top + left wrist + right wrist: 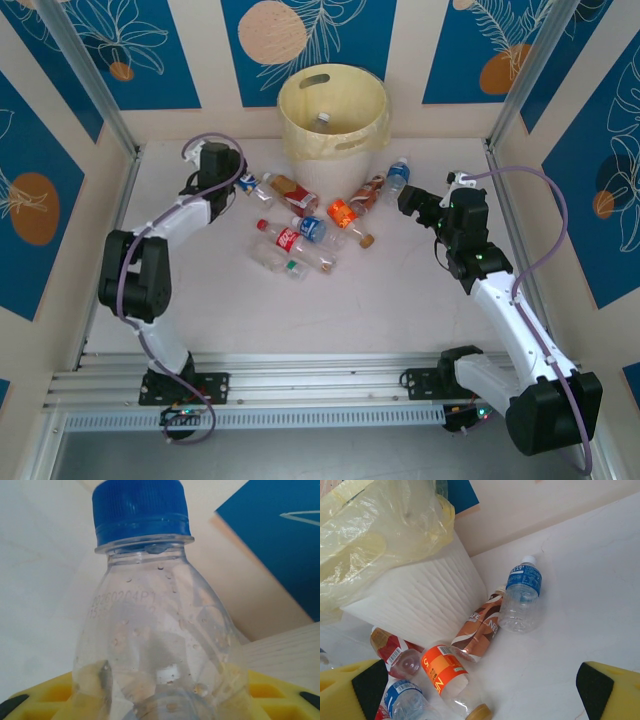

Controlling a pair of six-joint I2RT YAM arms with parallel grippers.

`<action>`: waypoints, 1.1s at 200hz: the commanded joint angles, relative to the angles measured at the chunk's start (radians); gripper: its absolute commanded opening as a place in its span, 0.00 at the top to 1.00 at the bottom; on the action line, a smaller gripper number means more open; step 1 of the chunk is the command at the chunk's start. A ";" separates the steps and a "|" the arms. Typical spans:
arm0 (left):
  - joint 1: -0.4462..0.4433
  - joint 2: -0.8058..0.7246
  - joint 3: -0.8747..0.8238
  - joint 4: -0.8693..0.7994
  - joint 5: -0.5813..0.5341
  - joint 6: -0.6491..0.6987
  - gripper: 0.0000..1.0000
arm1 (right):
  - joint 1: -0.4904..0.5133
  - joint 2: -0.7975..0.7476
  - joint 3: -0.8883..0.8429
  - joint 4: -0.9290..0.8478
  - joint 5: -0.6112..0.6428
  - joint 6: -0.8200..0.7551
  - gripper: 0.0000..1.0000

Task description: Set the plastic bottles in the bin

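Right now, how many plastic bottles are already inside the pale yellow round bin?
1: a small clear plastic bottle is seen through the open top of the pale yellow round plastic bin. The bin's near wall may hide others.

A clear bottle with a blue cap (160, 645) carries a faint stamped date code (122, 600) on its shoulder that starts "2026" and ends "P1", with a second line below it starting "15". A crushed brown-labelled bottle (479, 630) shows the white letters "AFE" and "NE", and beside it an orange-labelled bottle (445, 672) bears a large white "N" and a barcode. A red-labelled bottle (395, 652) shows a barcode, and the white print on a blue-labelled bottle (522, 592) is too small to read.
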 commanded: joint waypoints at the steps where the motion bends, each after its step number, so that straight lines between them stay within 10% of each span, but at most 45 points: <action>1: -0.001 -0.083 -0.021 0.071 0.005 0.103 0.55 | -0.006 -0.016 0.024 0.003 0.020 -0.002 0.01; 122: -0.020 -0.257 0.036 0.223 0.273 0.259 0.54 | -0.005 -0.018 0.023 0.007 0.023 0.003 0.02; 220: -0.146 -0.085 0.518 0.177 0.411 0.592 0.52 | -0.005 -0.028 0.021 0.001 0.023 0.008 0.02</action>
